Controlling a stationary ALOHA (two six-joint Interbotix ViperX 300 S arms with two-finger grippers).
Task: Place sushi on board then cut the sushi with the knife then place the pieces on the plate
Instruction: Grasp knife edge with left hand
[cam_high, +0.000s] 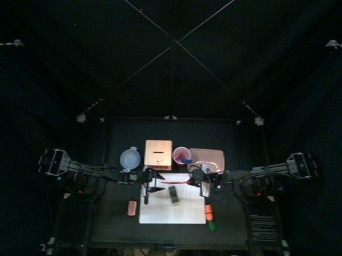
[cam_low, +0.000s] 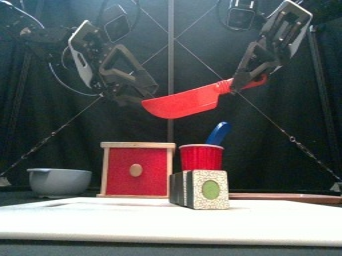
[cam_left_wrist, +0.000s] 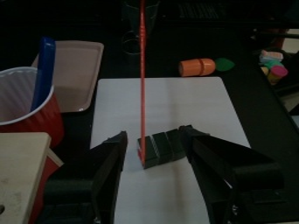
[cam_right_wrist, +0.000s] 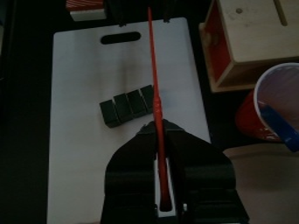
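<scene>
- Far left of the bench: blue-grey bowl (cam_low: 59, 180), idle. Next right, wooden box (cam_low: 138, 170), also idle.
- Your left claw (cam_left_wrist: 155, 142) hangs above the back left part of the white board (cam_left_wrist: 198, 105). Its jaws are spread wide and grip nothing. The knife's tip reaches in between them; I cannot tell whether it touches.
- Sushi (cam_right_wrist: 128, 107) lies about mid-board. The right wrist view shows four dark green blocks pressed together with no gap. Step one reads as done.
- Red knife (cam_low: 187, 100) is up in the air over the roll, its blade slanting down toward the left. In the front view it is well clear of the sushi.
- Red cup (cam_low: 203, 157) stands just behind the board, with the blue knife (cam_low: 218, 132) in it, unused.
- Your right claw (cam_right_wrist: 162, 144), high on the right, is clamped on the red knife's handle.
- Pink plate (cam_left_wrist: 77, 74) sits at the far right, beside the cup. Nothing lies on the part that shows.
- An orange toy (cam_left_wrist: 197, 66) lies just off the board's right edge and has no part in the job.

Judgement: you are about a third through. The knife is in hand and lined up over the roll, but no cut has been made. What is left is to bring the blade down, part the blocks and carry each piece to the plate.
</scene>
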